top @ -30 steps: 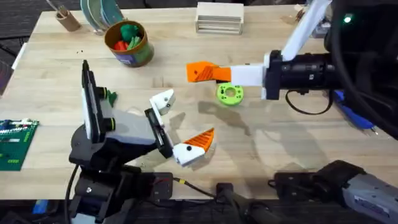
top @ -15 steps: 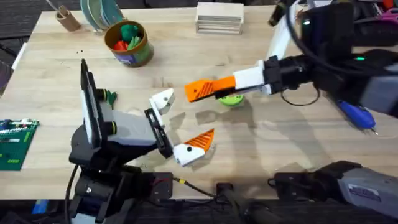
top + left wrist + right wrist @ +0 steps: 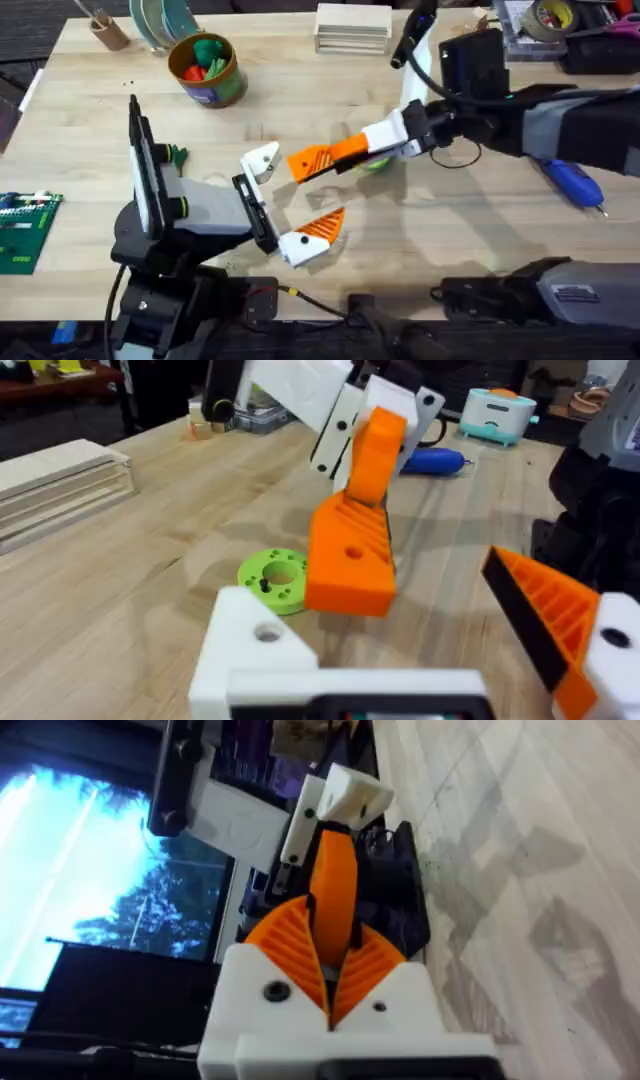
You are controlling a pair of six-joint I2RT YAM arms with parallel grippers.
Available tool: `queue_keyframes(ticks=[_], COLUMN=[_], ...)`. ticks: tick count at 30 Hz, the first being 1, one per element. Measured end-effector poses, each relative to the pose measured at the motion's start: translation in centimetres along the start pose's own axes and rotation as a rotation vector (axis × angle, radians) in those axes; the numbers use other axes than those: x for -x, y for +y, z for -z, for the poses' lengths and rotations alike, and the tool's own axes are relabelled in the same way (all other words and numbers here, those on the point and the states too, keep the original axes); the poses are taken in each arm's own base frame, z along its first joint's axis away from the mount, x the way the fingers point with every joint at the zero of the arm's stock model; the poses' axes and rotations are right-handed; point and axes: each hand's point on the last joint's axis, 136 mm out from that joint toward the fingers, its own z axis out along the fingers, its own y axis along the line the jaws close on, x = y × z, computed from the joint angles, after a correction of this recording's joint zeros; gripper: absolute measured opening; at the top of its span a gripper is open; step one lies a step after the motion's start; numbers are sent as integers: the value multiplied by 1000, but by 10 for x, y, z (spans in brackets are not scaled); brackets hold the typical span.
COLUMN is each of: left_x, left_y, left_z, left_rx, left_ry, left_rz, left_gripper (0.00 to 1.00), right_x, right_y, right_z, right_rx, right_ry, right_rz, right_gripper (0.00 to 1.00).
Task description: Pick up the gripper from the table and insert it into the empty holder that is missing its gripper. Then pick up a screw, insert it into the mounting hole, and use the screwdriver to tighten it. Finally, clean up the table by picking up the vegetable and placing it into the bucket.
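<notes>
My right gripper is shut on the orange ridged gripper, held tilted just right of the bare white holder. That holder is one finger of my open left gripper; its other finger carries an orange tip. In the left wrist view the gripper hangs just beyond the holder. From the right wrist, my pads clamp the gripper, which points at the holder. The blue screwdriver lies at the right. The vegetable lies by the left arm. The bucket stands at the back left.
A green ring lies on the table under the right gripper. A stack of wooden slats sits at the back middle, a wooden cup and plates at the back left. A circuit board lies at the left edge.
The right arm has swung left and down with the orange gripper in it, from over the green ring to close beside the bare holder. The left arm has stayed still.
</notes>
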Motion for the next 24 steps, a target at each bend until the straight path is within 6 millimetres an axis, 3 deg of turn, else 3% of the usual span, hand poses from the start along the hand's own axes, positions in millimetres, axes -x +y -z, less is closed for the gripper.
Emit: queue_keyframes(ticks=[14, 24], left_x=[0, 0], left_y=[0, 1], left_z=[0, 0], left_rx=[1, 8], left_ry=[0, 0], left_rz=[0, 0], left_gripper=[993, 993], right_x=[9, 16], right_y=[-7, -16], right_z=[-22, -25], right_rx=[31, 7], right_ry=[41, 20], right_rz=[15, -53], right_gripper=[16, 16])
